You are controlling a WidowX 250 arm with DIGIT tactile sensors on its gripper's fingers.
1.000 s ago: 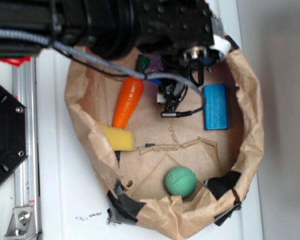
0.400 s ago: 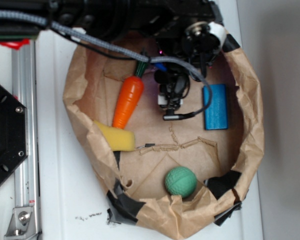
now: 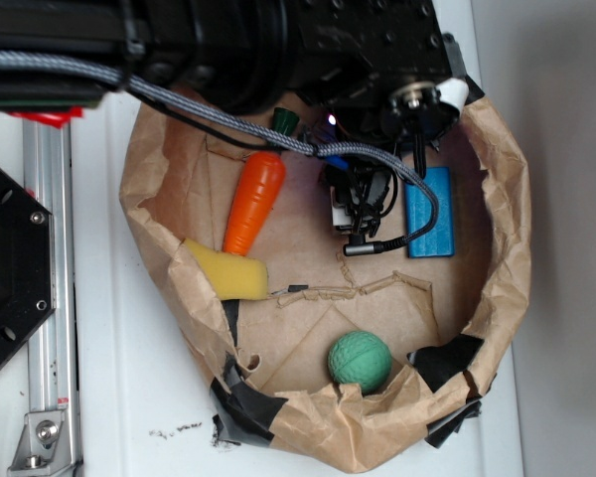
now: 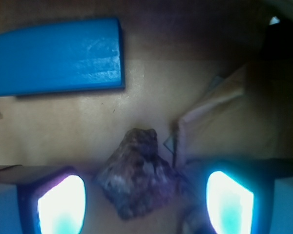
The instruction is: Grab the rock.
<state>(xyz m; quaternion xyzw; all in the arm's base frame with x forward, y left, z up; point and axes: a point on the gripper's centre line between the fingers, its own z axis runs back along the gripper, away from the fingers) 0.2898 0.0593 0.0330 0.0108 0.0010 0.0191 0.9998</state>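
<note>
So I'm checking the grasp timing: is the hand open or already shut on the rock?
Open. In the wrist view the hand has a finger on each side of the rock, with gaps visible.

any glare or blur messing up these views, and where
Wrist view: both fingers blown out to glowing cyan-white, the rock soft and dim, upper right corner dark. Exterior view: the arm a blurred black mass, the green ball fairly sharp.

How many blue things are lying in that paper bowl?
1 for sure: a blue block by the right wall, next to the claw. The big arm overhead may hide more.
</note>
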